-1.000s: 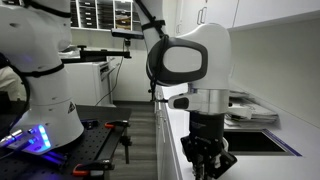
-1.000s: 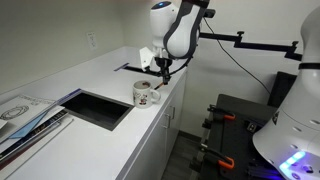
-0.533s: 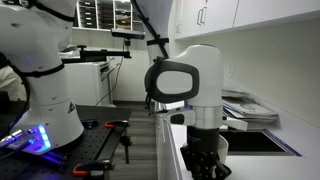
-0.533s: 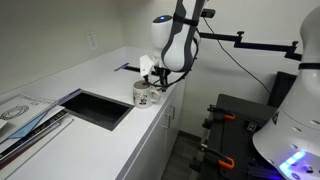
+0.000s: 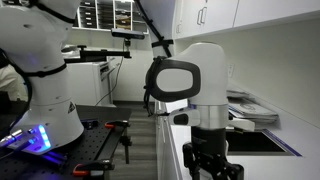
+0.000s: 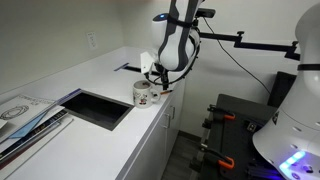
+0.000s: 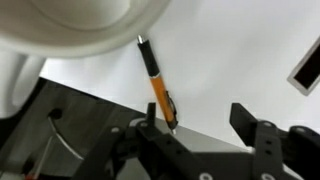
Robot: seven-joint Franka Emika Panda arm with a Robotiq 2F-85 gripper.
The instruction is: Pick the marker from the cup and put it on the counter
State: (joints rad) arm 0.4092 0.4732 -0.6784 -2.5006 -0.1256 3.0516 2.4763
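One marker point(image 7: 156, 85), orange in the barrel and black at both ends, shows best in the wrist view. It slants across the picture, its upper tip at the edge of the cup point(image 7: 80, 25) and its lower end down among the gripper point(image 7: 198, 125) parts. Whether it hangs in the air or lies on the counter point(image 7: 230, 50) cannot be told from this view.

The gripper's two fingers stand well apart, the gap far wider than the marker. The marker's lower end sits just beside one finger point(image 7: 150, 126), while the other finger point(image 7: 246, 120) is clear of it. Whether the near finger touches the marker is not clear, and nothing is clamped between the two.

There is one cup, a white mug, blurred and large at the top of the wrist view. In an exterior view the cup point(image 6: 146, 94) stands upright on the counter point(image 6: 110, 140) near its front edge, with the gripper point(image 6: 157, 82) just beside it at about rim height, the arm tilted over it.

Two dark recesses are sunk into the counter, one a sink near the cup but apart from it. One flat stack of papers point(image 6: 20, 110) lies past the sink. In an exterior view the gripper point(image 5: 212, 165) points down over the counter point(image 5: 170, 140), and the arm's white base point(image 5: 40, 70) stands on a bench with a blue light at its foot
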